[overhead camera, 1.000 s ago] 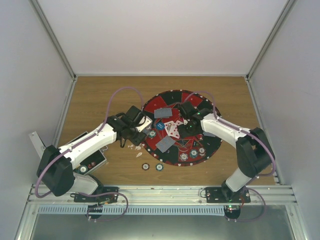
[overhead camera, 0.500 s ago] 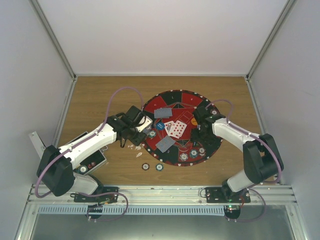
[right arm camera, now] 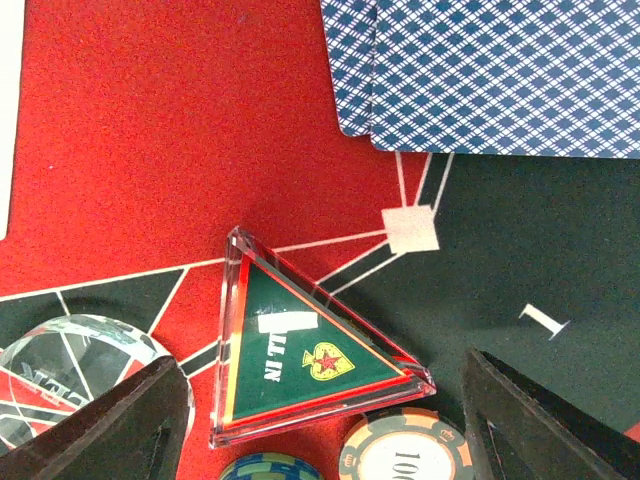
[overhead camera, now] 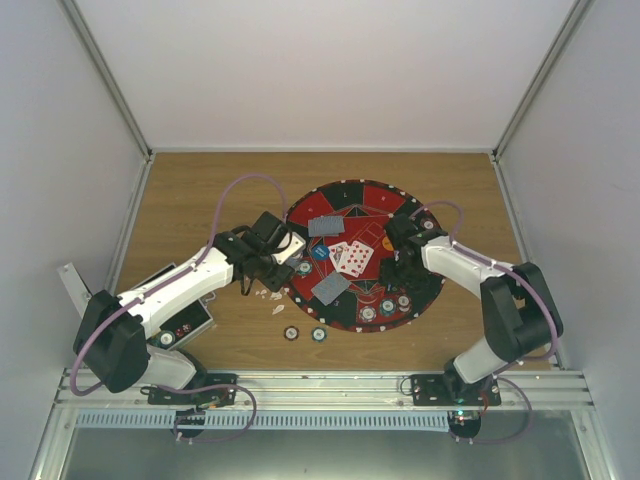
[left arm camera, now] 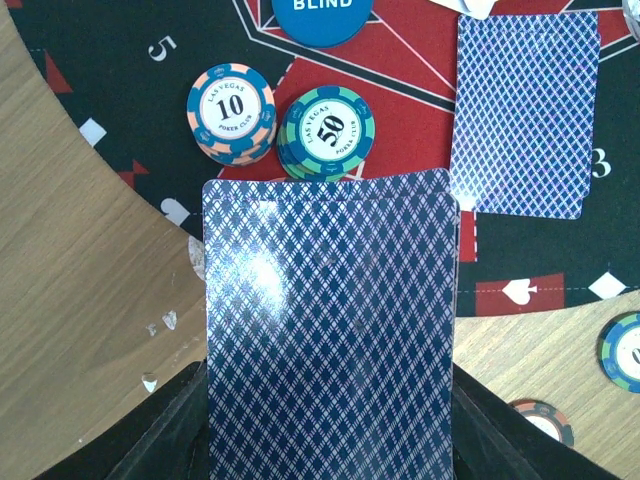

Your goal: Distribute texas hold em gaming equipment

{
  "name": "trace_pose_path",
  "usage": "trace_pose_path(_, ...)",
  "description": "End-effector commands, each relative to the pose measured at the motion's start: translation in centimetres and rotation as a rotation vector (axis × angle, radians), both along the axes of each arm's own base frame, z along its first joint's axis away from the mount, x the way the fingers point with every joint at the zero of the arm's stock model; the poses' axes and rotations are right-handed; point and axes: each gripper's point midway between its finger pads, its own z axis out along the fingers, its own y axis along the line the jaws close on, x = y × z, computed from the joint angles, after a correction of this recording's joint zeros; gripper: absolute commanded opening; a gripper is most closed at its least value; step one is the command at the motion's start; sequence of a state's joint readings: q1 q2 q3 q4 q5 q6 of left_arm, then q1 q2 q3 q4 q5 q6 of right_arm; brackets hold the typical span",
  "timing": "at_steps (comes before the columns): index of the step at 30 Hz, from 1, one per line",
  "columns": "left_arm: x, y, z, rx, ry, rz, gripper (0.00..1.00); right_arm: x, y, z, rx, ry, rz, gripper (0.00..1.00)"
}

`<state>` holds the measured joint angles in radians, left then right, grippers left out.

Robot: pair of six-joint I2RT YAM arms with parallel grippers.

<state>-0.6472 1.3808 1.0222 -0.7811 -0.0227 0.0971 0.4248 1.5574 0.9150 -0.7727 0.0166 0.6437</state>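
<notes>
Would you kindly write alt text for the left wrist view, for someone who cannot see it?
The left gripper holds a stack of blue-backed cards above the edge of the mat. Beyond them lie a 10 chip, a 50 chip stack and a pair of face-down cards.

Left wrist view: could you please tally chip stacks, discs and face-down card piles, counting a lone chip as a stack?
Chip stacks: 4, namely 10 stack, 50 stack, right-edge chip, bottom chip
Blind disc: 1
Card piles: 2, namely held pile, mat pile
Total: 7
</notes>
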Motion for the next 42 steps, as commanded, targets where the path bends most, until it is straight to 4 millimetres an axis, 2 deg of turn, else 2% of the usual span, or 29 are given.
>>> trace_pose_path(1,0.4,-0.4,0.9,-0.041,-0.043,0.0,0.54,0.0,-0.2,-0.6,-0.002,0.016,-0.019,0.74)
trace_pose_path(10,0.4,-0.5,0.8,-0.047,-0.041,-0.003,0.54,-0.8,-0.3,-1.1,-0.001,0.04,-0.028,0.75)
trace_pose_path(17,0.2,-0.5,0.8,-0.052,-0.042,-0.002,0.54,-1.1,0.1,-1.7,0.02,0.059,-0.022,0.72)
trace_pose_path(36,0.3,-0.5,0.8,-0.053,-0.045,-0.002,0.54,0.0,-0.6,-2.4,-0.033,0.047,-0.026,0.71)
trace_pose_path(42,0.2,-0.4,0.9,-0.051,-0.048,-0.002,0.54,0.6,-1.0,-1.9,-0.061,0.023,-0.033,0.62)
